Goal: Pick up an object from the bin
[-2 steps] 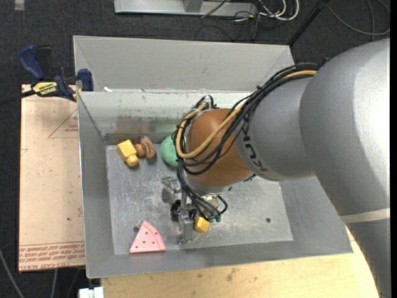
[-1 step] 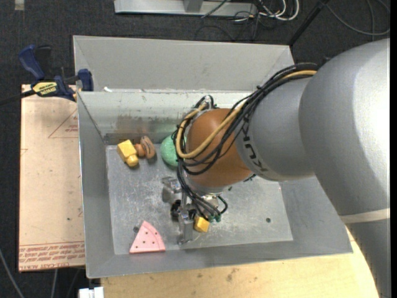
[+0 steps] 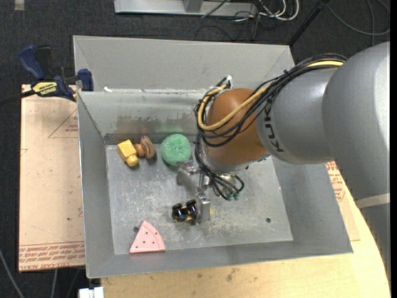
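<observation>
My gripper point(image 3: 200, 208) reaches down near the middle of the bin floor, its fingers right beside a small black toy with a yellow spot point(image 3: 184, 212), touching it on its right side. Whether that toy sits between the fingers I cannot make out. A green round ball point(image 3: 175, 149) lies just up and left of the gripper, close to the back wall.
A yellow block point(image 3: 128, 153) and a brown ringed piece point(image 3: 147, 147) lie by the back wall at the left. A pink wedge with dots point(image 3: 146, 239) rests at the front left corner. The arm's orange cover and cables hang over the bin's middle right.
</observation>
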`<state>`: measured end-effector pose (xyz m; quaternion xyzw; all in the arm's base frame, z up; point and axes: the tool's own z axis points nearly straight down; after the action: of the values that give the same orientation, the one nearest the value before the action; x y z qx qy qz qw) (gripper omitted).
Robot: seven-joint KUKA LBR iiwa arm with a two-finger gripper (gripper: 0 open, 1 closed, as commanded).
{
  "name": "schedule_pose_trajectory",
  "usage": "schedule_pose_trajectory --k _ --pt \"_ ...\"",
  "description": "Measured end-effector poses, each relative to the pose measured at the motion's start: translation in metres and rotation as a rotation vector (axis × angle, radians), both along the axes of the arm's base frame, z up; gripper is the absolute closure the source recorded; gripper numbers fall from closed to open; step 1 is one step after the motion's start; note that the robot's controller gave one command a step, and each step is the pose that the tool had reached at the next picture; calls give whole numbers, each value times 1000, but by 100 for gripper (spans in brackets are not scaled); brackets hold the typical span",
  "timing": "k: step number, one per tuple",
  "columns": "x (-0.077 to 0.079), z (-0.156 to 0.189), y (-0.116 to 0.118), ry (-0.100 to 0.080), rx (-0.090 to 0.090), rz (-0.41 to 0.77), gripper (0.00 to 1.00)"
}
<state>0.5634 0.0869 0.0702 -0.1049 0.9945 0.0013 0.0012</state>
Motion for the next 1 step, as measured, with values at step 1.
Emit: schedule_pose_trajectory --k 1 --pt "15 2 -28 -3 -3 -22 0"
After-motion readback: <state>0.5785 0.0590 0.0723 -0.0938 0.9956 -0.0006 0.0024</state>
